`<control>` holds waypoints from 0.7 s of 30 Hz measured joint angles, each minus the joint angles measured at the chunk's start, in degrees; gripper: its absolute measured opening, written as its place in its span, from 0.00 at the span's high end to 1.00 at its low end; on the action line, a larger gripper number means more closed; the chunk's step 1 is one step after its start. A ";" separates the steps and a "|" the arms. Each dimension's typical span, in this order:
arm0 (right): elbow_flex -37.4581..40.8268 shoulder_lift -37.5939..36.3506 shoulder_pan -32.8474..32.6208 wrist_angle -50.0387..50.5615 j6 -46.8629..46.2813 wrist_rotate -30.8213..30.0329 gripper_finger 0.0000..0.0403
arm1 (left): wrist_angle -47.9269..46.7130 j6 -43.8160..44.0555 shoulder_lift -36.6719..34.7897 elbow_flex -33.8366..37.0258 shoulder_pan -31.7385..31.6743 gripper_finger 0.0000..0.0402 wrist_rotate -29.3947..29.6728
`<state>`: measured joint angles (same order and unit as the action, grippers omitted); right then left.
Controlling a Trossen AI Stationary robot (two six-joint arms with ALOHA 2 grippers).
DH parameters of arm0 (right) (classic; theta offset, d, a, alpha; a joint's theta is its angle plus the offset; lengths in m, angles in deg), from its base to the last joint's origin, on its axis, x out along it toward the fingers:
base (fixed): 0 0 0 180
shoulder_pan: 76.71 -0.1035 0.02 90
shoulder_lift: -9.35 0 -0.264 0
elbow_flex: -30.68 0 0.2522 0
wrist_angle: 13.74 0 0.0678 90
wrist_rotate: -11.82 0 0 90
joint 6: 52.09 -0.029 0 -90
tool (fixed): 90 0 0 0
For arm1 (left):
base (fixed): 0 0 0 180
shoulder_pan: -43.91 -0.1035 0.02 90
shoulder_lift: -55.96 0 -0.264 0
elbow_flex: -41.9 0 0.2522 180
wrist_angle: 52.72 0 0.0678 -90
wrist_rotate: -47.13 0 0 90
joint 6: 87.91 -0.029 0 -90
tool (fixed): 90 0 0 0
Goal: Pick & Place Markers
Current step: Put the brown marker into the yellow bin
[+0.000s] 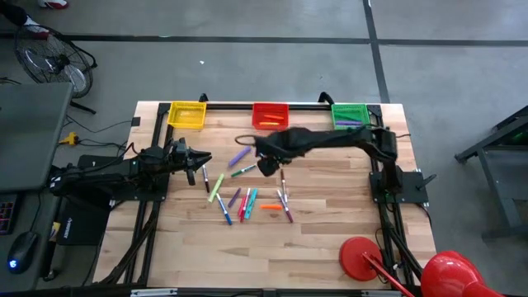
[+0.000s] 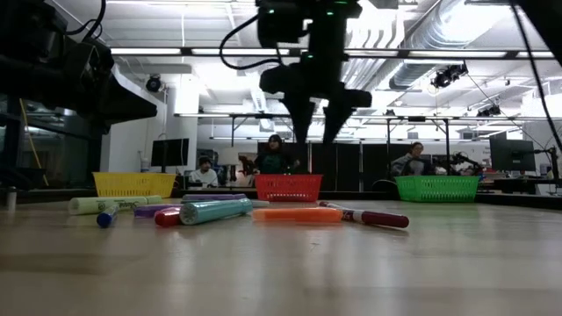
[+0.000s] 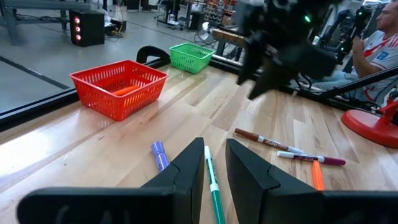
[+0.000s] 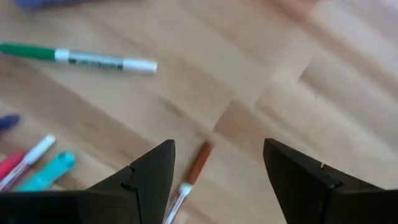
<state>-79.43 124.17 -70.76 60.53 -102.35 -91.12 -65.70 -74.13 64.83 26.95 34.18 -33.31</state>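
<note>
Fingers of my right gripper [image 4: 217, 177] stand wide apart, empty, straddling the brown-capped marker [image 4: 193, 174] directly below; its long axis runs between them, so I needn't rotate first. My left gripper [image 1: 200, 159] waits farther off, nearly closed, empty. No label is legible.

Light wooden table [image 1: 330, 247], plank top. Along the far edge, three mesh baskets in a row: yellow basket [image 1: 187, 114], red basket [image 1: 270, 115], green basket [image 1: 350, 115]. Markers [image 1: 247, 198] scattered loose on the middle of the top, mixed colours. Red round stand base [image 1: 360, 256] on the near right corner.
</note>
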 joint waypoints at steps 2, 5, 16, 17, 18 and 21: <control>5.13 -2.30 -1.12 -3.35 -1.77 0.96 0.42 | 0.00 0.00 -0.01 0.00 0.00 0.84 0.00; 11.47 -4.56 -2.57 -7.47 -4.05 3.47 0.42 | -0.01 0.00 0.01 0.00 0.00 0.84 -0.02; 18.49 -5.66 -5.09 -13.40 -10.26 6.63 0.42 | 0.00 0.02 -0.01 0.00 0.00 0.84 0.00; 18.53 -5.66 -5.11 -13.44 -10.81 6.66 0.42 | 0.00 0.01 0.00 0.00 0.00 0.84 0.00; 18.53 -5.66 -5.12 -13.55 -11.20 6.57 0.42 | 0.00 0.00 0.01 0.02 0.00 0.84 0.00; 18.40 -4.76 -5.58 -14.55 -12.00 6.70 0.43 | 0.00 0.01 -0.01 0.01 0.00 0.84 0.00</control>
<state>-61.03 119.41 -76.33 45.98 -114.35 -84.42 -65.70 -74.12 64.82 26.96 34.18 -33.31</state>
